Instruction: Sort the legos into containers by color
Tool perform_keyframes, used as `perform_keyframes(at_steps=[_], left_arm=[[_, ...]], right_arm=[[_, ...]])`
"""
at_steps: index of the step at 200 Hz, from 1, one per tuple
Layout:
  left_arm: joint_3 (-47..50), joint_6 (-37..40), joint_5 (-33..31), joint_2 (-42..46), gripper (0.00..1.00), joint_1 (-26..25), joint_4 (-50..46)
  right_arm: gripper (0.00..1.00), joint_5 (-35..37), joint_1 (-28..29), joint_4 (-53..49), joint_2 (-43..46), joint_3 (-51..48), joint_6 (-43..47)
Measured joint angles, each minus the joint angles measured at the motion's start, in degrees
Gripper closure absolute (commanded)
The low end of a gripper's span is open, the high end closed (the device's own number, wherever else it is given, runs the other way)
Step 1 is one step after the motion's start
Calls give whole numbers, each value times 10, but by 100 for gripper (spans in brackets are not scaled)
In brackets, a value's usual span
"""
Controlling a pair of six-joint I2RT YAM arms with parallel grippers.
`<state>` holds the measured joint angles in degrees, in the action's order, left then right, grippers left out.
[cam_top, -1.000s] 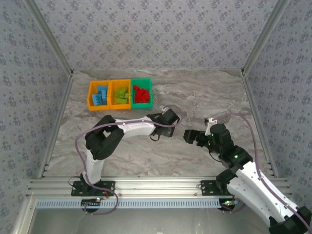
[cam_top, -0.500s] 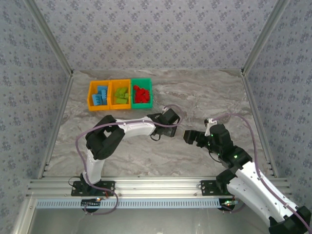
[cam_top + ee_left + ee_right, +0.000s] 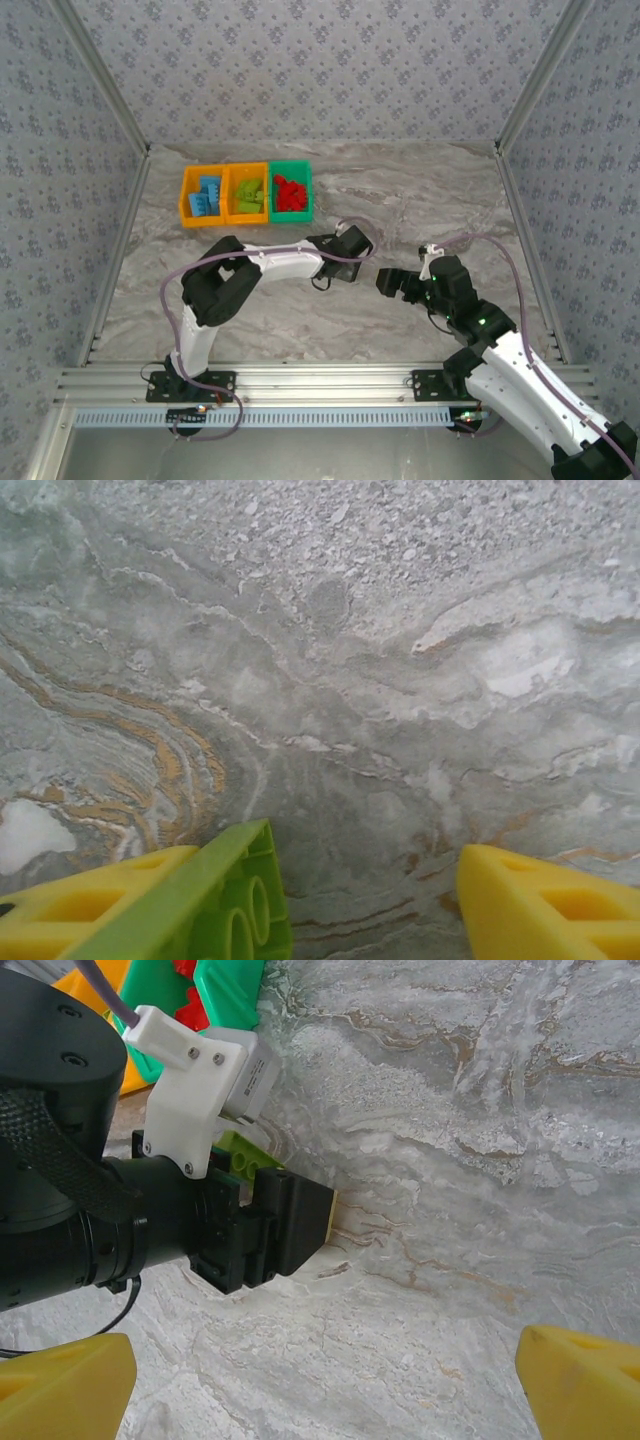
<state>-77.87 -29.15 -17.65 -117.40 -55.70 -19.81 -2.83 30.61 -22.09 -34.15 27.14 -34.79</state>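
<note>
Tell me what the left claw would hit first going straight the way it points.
Most likely the bare marble table, which lies straight ahead of the left claw; depth is hard to judge.

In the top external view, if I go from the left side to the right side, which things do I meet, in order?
Left orange container holding blue legos → middle orange container holding green legos → green container holding red legos → left end effector → right end effector.

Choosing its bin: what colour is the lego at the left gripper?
Lime green lego, best in left wrist view.
</note>
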Motion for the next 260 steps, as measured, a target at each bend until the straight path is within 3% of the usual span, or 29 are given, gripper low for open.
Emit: perform_keyframes(at_steps=[42, 81, 140, 168, 206, 230, 260], left_arm=[[0, -4, 10, 0, 63, -5, 10], [28, -6, 18, 16, 93, -7, 37], [90, 24, -9, 163, 95, 16, -1], [68, 57, -31, 238, 95, 88, -8], [45, 86, -57, 259, 94, 261, -10], [20, 95, -46, 226, 92, 360, -16], [-76, 116, -18, 131, 86, 402, -28]], right_arm=[[0, 0, 0, 0, 0, 0, 0], [0, -10, 0, 0, 0, -1, -1], [2, -123, 12, 71, -17, -10, 2], [2, -156, 40, 107, -37, -10, 7], [1, -158, 58, 119, -39, -10, 16], [1, -153, 58, 120, -43, -9, 18], [1, -145, 59, 121, -57, -4, 18]])
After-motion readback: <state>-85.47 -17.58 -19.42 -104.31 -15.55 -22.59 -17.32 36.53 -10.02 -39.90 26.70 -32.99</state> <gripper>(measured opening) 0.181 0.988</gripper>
